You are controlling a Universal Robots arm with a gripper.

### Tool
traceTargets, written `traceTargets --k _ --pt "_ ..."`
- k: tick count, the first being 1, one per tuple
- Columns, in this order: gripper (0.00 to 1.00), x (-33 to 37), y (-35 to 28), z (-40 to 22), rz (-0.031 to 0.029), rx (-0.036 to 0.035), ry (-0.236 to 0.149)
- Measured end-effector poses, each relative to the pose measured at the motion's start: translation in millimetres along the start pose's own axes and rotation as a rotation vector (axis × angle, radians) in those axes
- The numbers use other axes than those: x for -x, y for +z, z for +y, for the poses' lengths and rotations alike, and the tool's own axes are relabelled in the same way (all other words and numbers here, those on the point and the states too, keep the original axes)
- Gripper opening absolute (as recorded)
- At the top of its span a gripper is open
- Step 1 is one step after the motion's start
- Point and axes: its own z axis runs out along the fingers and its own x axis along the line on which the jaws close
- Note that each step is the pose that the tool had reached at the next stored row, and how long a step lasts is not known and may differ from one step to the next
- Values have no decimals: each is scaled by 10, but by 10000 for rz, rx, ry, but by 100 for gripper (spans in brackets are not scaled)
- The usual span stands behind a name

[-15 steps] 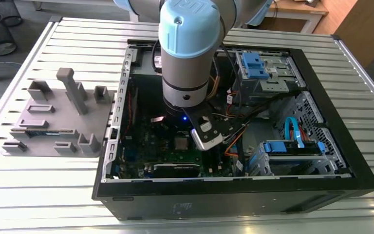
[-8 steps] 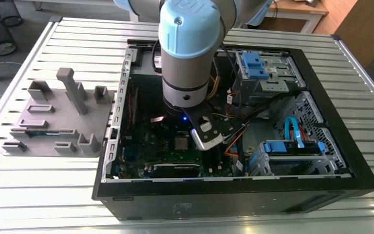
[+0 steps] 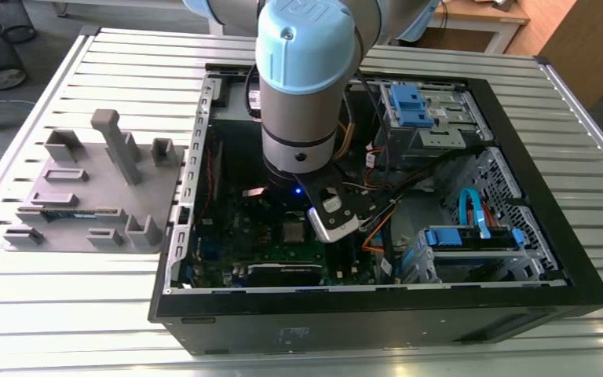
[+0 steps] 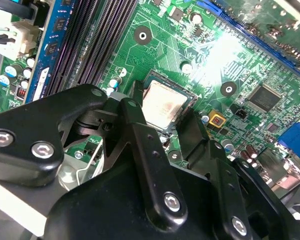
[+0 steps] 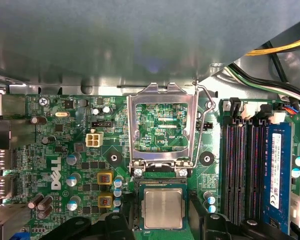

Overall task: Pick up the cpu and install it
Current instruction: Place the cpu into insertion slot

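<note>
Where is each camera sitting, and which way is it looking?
Exterior view: off the arm, above the table, looking down slantwise into the open computer case; the arm and claw show.
First wrist view: on the arm, looking straight down at the motherboard; the claw's fingers show.
Second wrist view: on the arm close behind the claw, looking slantwise past it at the motherboard; the claw's black body shows.
Shared: both wrist views show the cpu lying in its socket between the open claw's fingers.

1 cpu [image 5: 162, 207], 1 case [image 3: 364, 326] (open), 1 arm [image 3: 299, 94].
</note>
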Motion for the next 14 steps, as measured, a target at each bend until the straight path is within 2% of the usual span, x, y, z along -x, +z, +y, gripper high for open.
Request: traceTargets --k 6,7,14 --pt "53 0 0 -1 1 -3 0" --pt "47 0 0 0 1 -3 0" --pt "47 0 2 0 0 0 0"
